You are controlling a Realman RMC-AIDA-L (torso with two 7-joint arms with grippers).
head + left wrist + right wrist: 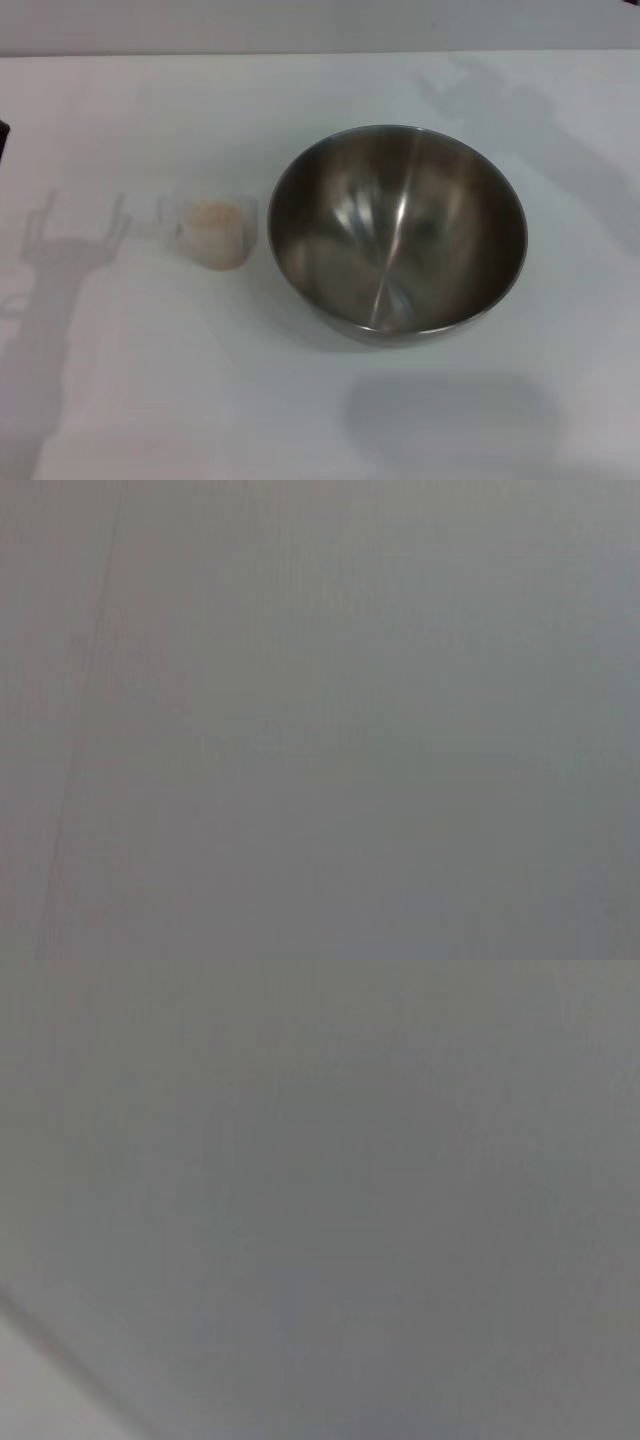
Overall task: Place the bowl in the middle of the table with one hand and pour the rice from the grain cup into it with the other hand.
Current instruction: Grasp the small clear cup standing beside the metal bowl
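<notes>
In the head view a large stainless-steel bowl (397, 232) stands empty on the white table (150, 400), a little right of the middle. A small clear grain cup (213, 232) stands upright just to its left, apart from it, with pale rice (211, 216) inside and its handle pointing left. Only a black tip of each gripper shows, at the head view's left edge and top right corner; a gripper-shaped shadow (75, 235) lies on the table left of the cup. Both wrist views show only a plain grey surface.
The table's far edge (320, 53) runs along the top of the head view. A soft shadow (450, 415) lies on the table in front of the bowl, and another falls at the far right behind it.
</notes>
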